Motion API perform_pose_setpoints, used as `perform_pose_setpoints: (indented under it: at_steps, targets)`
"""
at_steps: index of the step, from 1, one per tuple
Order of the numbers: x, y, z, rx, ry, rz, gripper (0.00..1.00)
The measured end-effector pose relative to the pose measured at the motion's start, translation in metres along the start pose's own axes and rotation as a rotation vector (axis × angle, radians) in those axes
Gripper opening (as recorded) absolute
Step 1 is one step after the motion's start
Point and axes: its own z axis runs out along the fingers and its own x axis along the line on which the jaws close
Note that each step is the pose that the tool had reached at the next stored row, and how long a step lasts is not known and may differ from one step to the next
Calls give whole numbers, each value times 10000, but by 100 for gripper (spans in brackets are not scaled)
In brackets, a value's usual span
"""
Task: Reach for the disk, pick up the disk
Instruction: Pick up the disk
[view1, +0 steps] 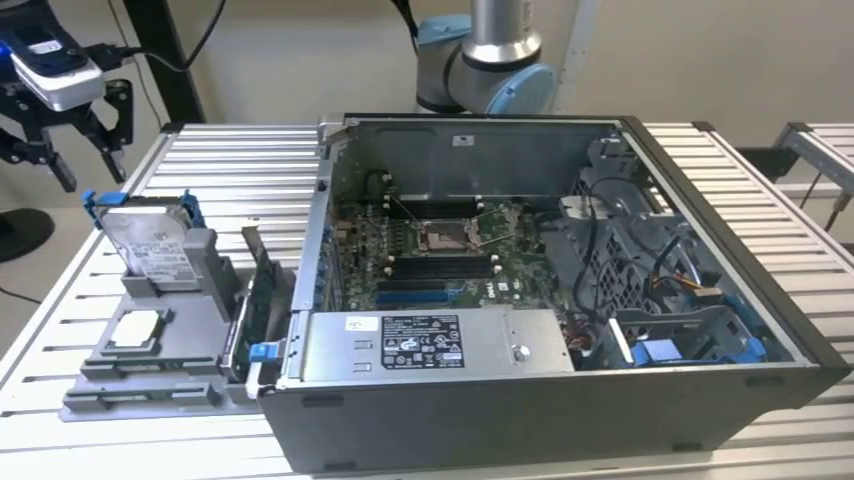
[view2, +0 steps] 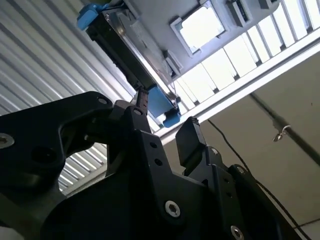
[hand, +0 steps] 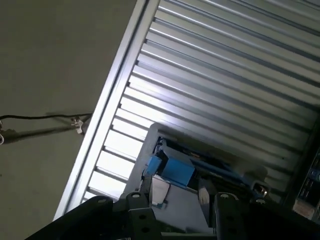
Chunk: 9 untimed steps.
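The disk (view1: 150, 240) is a silver-grey drive with a white label in a bright blue carrier. It stands on edge in a grey holder (view1: 160, 345) at the exterior view's left. My gripper (view1: 86, 160) hangs open above the disk and slightly further to the exterior view's left, apart from it, with nothing between its black fingers. In the second wrist view the disk (view2: 131, 59) appears edge-on beyond the gripper (view2: 165, 122). In the first wrist view its blue carrier (hand: 171, 169) lies just past the gripper (hand: 177, 202).
An open computer case (view1: 561, 390) fills the middle and right of the slatted metal table (view1: 240, 150). A small square processor chip (view1: 138, 330) lies on the grey holder below the disk. The arm's base (view1: 483, 70) stands behind the case. A cable (hand: 40, 120) runs along the floor.
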Motion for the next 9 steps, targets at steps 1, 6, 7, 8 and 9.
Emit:
perform_pose_setpoints:
  at_steps: [1,6,7,8,9]
  targets:
    - [0,0,-1,4,6,-187,0]
    - [0,0,1,18,16,-1085,0]
    - [0,0,1,22,21,-1263,0]
    - [0,0,0,27,26,-1450,0]
    - [0,0,0,32,27,-1629,0]
